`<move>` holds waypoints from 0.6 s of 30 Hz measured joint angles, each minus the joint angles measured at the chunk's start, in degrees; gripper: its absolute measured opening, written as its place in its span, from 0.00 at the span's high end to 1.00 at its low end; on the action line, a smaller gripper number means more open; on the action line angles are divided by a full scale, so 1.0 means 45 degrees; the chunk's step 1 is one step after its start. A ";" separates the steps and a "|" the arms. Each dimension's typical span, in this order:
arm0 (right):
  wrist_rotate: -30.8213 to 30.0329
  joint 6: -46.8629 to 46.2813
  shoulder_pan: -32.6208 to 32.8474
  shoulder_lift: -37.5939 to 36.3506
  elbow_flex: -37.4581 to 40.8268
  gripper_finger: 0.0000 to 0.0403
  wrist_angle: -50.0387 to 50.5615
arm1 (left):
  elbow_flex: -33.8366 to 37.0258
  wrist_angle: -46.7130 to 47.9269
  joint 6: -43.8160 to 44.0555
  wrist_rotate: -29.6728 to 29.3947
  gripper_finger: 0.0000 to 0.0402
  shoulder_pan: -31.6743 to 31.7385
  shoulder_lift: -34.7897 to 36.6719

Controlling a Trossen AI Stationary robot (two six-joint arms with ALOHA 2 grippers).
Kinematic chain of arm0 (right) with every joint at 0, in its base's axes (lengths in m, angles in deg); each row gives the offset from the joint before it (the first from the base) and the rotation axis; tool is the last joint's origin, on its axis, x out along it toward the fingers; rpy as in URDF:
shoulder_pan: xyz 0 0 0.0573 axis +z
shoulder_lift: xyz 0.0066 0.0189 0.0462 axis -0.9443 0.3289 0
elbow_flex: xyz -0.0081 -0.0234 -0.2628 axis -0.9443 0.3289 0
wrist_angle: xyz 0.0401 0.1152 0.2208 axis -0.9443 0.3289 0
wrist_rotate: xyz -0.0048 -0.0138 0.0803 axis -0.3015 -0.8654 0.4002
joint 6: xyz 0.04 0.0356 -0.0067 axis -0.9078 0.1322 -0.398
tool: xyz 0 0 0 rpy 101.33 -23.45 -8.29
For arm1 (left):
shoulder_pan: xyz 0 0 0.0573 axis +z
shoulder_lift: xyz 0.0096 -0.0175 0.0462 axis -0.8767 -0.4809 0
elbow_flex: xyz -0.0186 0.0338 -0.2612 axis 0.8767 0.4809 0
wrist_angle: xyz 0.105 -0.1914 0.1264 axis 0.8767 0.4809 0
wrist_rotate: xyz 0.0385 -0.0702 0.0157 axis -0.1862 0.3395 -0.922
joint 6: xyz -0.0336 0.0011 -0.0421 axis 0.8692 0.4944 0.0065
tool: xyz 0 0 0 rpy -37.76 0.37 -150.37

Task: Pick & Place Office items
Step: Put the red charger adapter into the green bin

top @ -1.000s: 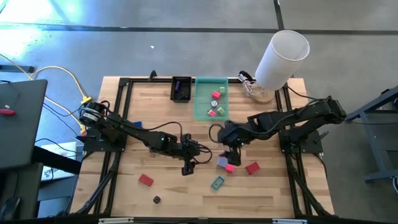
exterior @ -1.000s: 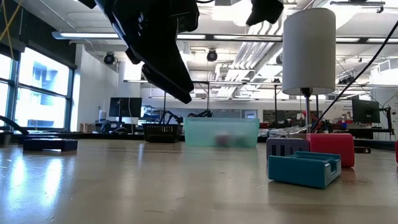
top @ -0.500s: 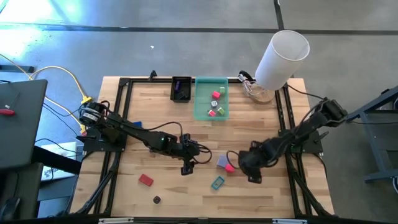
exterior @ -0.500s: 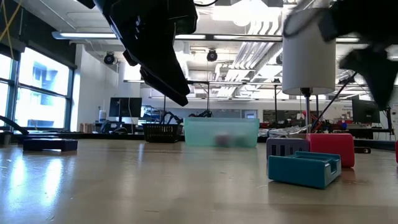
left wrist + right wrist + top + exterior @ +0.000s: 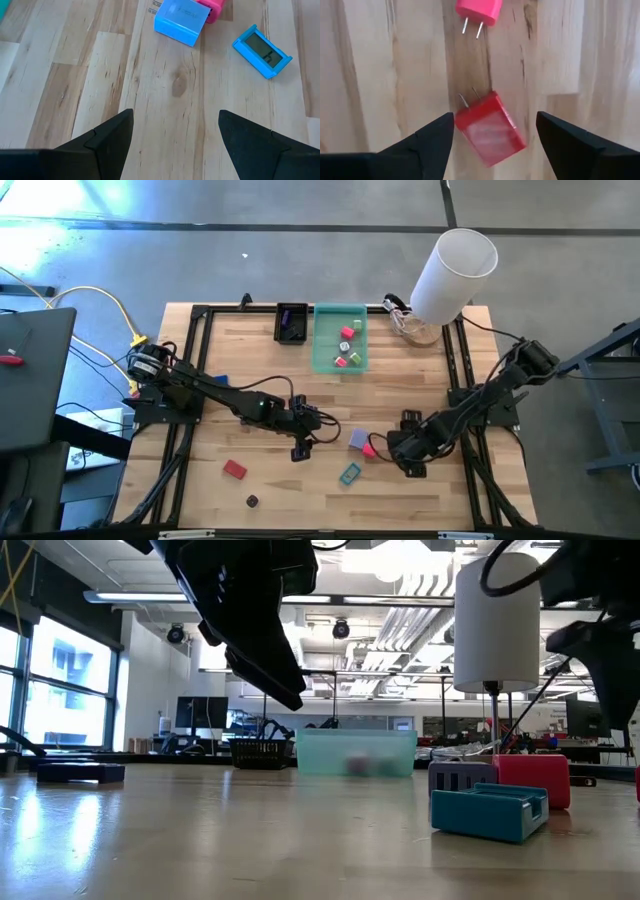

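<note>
R gripper jaws apart over red plug; it's skewed, so we may pinch corners & flick it. L gripper apart too.

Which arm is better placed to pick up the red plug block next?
Right. The right gripper hangs open directly over the red plug block, which lies between its fingers. The left gripper hovers open over bare wood.

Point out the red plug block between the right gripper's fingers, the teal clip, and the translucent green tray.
red plug block [image 5: 491, 129], right wrist view, top face
teal clip [image 5: 350, 473], high view, centre
translucent green tray [image 5: 323, 338], high view, bare floor
</note>
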 joint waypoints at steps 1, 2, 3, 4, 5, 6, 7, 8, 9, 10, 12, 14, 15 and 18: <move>-0.0159 0.0479 0.0084 0.0000 0.0000 0.33 0.0009 | 0.0004 0.0003 0.0000 0.0000 0.30 0.0000 0.0000; -0.0314 0.0908 0.0184 0.0000 0.0000 0.33 0.0019 | 0.0000 0.0026 0.0000 0.0000 0.30 0.0000 0.0000; -0.0457 0.1277 0.0280 0.0000 0.0000 0.33 0.0043 | 0.0003 0.0046 0.0000 0.0000 0.30 -0.0010 0.0000; -0.0656 0.1643 0.0380 0.0000 0.0000 0.33 0.0104 | 0.0005 0.0063 -0.0002 -0.0005 0.30 -0.0050 0.0000; -0.0871 0.1929 0.0461 0.0000 0.0000 0.33 0.0215 | 0.0005 0.0078 -0.0005 -0.0005 0.30 -0.0079 0.0000; -0.1083 0.2130 0.0544 0.0000 0.0000 0.33 0.0354 | 0.0005 0.0087 -0.0021 0.0000 0.30 -0.0097 0.0000; -0.1251 0.2218 0.0611 0.0000 0.0000 0.33 0.0434 | 0.0005 0.0087 -0.0061 0.0000 0.30 -0.0113 0.0000; -0.1331 0.2335 0.0662 0.0000 0.0000 0.33 0.0514 | 0.0005 0.0087 -0.0104 0.0000 0.30 -0.0145 0.0000; -0.1305 0.2459 0.0704 0.0000 0.0000 0.33 0.0634 | 0.0005 0.0087 -0.0141 0.0000 0.30 -0.0151 0.0000; -0.1257 0.2514 0.0729 0.0000 0.0000 0.33 0.0764 | 0.0005 0.0087 -0.0141 0.0000 0.30 -0.0151 0.0000; -0.1265 0.2486 0.0851 0.0000 0.0000 0.33 0.1004 | 0.0005 0.0090 -0.0141 0.0000 0.30 -0.0146 0.0000; -0.1256 0.2474 0.0939 0.0000 0.0059 0.33 0.1066 | 0.0005 0.0088 -0.0141 -0.0001 0.30 -0.0141 0.0000; -0.1248 0.2478 0.0969 0.0000 0.0161 0.33 0.0964 | 0.0005 0.0092 -0.0141 0.0000 0.30 -0.0141 0.0000; -0.1237 0.2483 0.0976 0.0000 0.0706 0.33 0.0415 | 0.0005 0.0092 -0.0141 0.0000 0.30 -0.0141 0.0000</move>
